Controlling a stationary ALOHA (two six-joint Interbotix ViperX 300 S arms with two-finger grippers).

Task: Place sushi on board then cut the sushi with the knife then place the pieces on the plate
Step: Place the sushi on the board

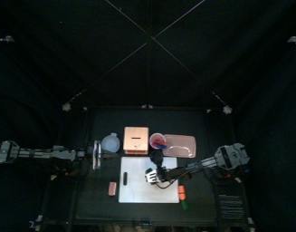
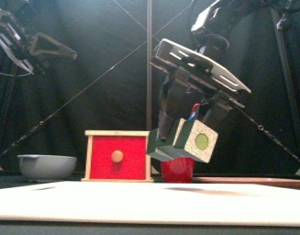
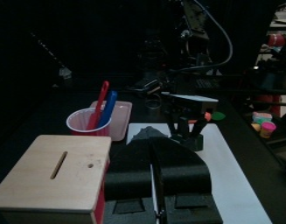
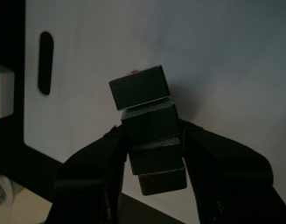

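Observation:
My right gripper (image 4: 151, 133) is shut on the dark green sushi roll (image 4: 143, 92) and holds it in the air over the white cutting board (image 4: 215, 61). In the front view the sushi roll (image 2: 193, 139) hangs tilted, well above the board (image 2: 152, 204), showing its pale end with a green centre. The red cup (image 2: 177, 170) with the blue and red knives (image 2: 193, 112) stands behind it. The pink tray (image 1: 182, 143) lies at the back right. My left gripper (image 3: 156, 179) rests shut above the table's left side, near the wooden box (image 3: 58, 171).
The wooden box with the red drawer front (image 2: 117, 156) and the blue-grey bowl (image 2: 47, 165) stand at the back left of the board. A small red toy (image 1: 111, 188) lies left of the board, and small orange and green toys (image 1: 183, 193) lie to its right.

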